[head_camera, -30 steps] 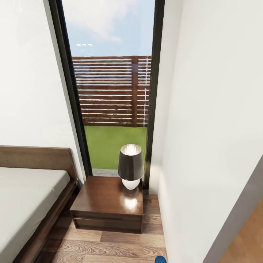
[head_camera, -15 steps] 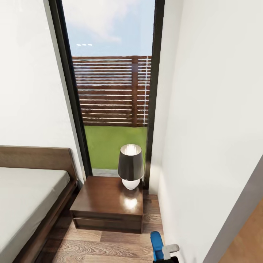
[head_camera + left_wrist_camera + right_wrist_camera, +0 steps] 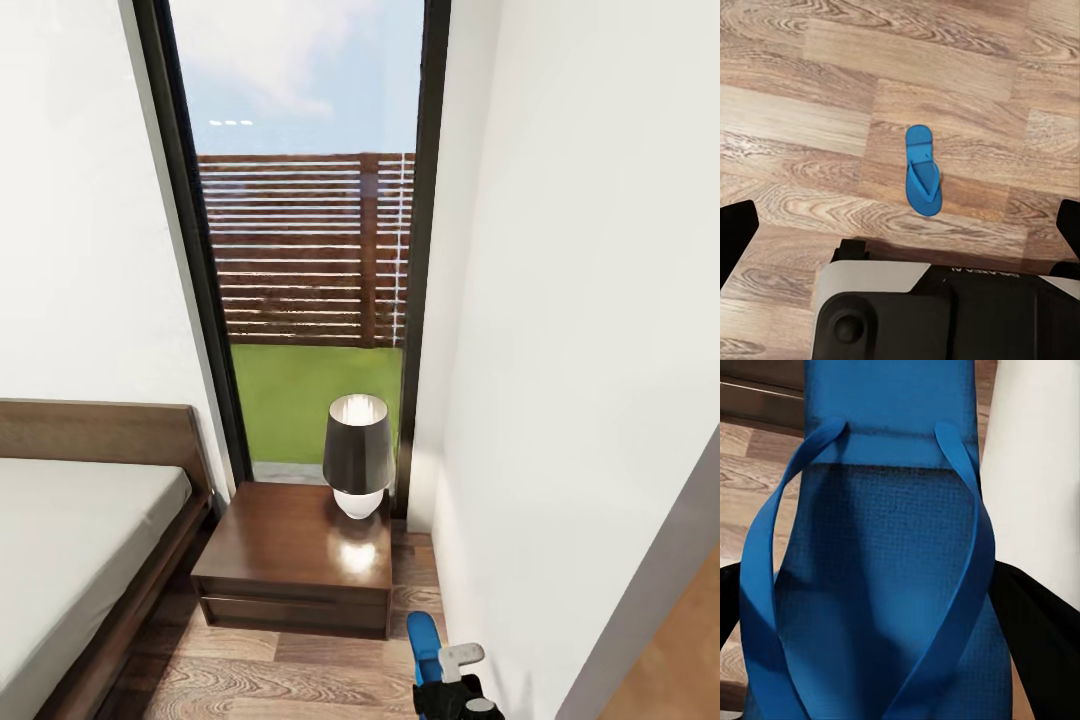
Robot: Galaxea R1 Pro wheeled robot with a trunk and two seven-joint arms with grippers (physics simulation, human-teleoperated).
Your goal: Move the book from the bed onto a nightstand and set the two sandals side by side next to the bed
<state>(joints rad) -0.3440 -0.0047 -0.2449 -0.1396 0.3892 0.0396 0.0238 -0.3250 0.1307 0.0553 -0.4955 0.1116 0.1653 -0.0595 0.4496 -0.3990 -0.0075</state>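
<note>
Your head camera looks down a narrow strip of the bedroom between the bed (image 3: 70, 540) on your left and a white wall (image 3: 580, 350) on your right. The bed's pale mattress and dark wooden headboard fill the lower left corner. Just beside it stands the nightstand (image 3: 295, 565), a low dark glossy cabinet, with a lamp (image 3: 356, 455) on the far right part of its top: a dark shade over a round white base. Behind the nightstand a tall black-framed window (image 3: 310, 240) shows a slatted brown fence, green grass and sky.

At the bottom edge of that view, close to the white wall and a little in front of the nightstand, your right end effector (image 3: 448, 690) is clenched on a blue sandal (image 3: 424, 645). The sandal's free end points toward the nightstand. In the right wrist view the held sandal (image 3: 881, 577) sits strap side up between the two dark fingers (image 3: 1035, 637), its sole stretching out over the plank floor toward the nightstand's dark front.

Your left wrist camera looks straight down on the wood-plank floor (image 3: 810, 120). The other blue sandal (image 3: 922, 180) lies there flat, straps up, alone on the boards and well apart from your left end effector (image 3: 900, 232), whose dark fingertips (image 3: 735, 232) show at the two side edges, spread wide and grasping nothing. Part of your grey and black base is below it.
</note>
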